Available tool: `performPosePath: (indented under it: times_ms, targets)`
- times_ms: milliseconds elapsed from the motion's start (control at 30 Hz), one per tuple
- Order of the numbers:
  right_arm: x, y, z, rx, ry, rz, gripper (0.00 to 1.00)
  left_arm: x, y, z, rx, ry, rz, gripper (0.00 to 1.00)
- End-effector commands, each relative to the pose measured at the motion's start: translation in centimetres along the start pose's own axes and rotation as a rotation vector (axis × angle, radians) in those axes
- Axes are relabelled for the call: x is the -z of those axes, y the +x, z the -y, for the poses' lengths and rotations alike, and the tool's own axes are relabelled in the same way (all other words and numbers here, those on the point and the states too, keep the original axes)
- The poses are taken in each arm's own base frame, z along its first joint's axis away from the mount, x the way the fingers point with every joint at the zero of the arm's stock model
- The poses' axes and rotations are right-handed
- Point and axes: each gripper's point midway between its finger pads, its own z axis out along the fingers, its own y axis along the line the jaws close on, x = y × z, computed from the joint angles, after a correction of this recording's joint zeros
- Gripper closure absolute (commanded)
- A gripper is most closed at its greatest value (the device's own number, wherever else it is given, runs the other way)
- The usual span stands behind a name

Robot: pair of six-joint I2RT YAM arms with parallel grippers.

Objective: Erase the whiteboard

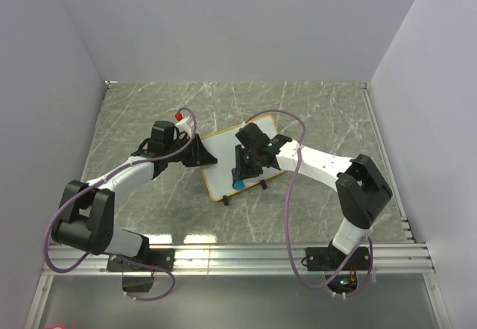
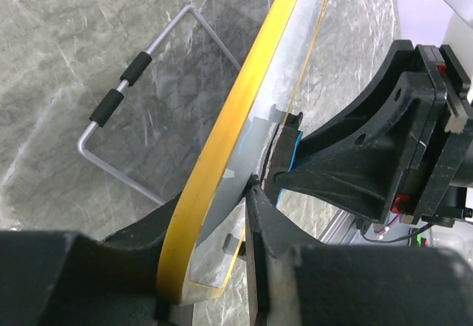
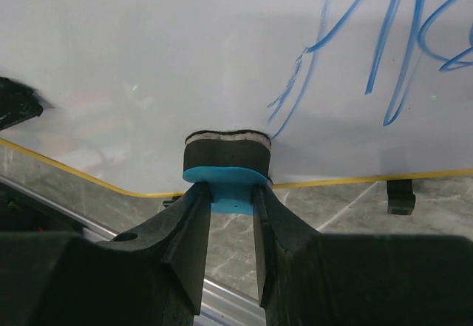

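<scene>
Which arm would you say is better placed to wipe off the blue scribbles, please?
Right: the right claw grips the eraser against the whiteboard beside the scribbles. The left claw only clamps the board's edge.

Top view: light was even and diffuse, from overhead; shadows were faint, with pale glare patches on the table (image 1: 253, 217) at lower centre.
Left wrist view: the lower foreground was black, underexposed and blurred; the whiteboard (image 2: 247, 100) edge was sharp mid-frame.
Right wrist view: bright upper half, a soft grey shadow around the eraser (image 3: 225, 185), and dark, unfocused lower corners.
</scene>
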Motion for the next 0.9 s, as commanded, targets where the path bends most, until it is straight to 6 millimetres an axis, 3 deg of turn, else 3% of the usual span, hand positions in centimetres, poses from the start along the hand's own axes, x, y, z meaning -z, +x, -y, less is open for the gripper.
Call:
performPosePath:
  times_ms: [0,133,167,267,433,533,633,733,867]
  targets:
    - [-1.4,-3.0,2.5,-0.039,0.102,0.072,1.0,0.3,1.9,-3.7,-0.036,-0.175,-0.045,1.0]
    - [0.2,-7.6,3.9,-0.065,0.15,0.145,1.0,0.4,1.9,-3.7,-0.039,-0.179,-0.046,1.0]
    - [1.1,-9.9,4.3,-0.093,0.152,0.191,1.0,0.4,2.0,-3.7,-0.037,-0.178,-0.049,1.0]
    - [3.4,-14.0,5.5,-0.136,0.183,0.281,1.0,0.4,2.0,-3.6,-0.039,-0.176,-0.05,1.0]
    - [5.1,-17.7,5.8,-0.141,0.181,0.338,1.0,0.5,1.9,-3.5,-0.043,-0.175,-0.049,1.0]
    - [4.5,-17.4,5.5,-0.134,0.168,0.308,1.0,0.5,2.0,-3.6,-0.041,-0.177,-0.051,1.0]
    - [3.7,-15.6,4.9,-0.137,0.129,0.291,1.0,0.4,2.0,-3.6,-0.04,-0.179,-0.05,1.0]
    - [3.0,-12.7,4.3,-0.125,0.101,0.262,1.0,0.4,1.9,-3.6,-0.04,-0.175,-0.047,1.0]
    - [2.0,-7.1,3.1,-0.087,0.067,0.189,1.0,0.2,2.0,-3.7,-0.036,-0.173,-0.052,1.0]
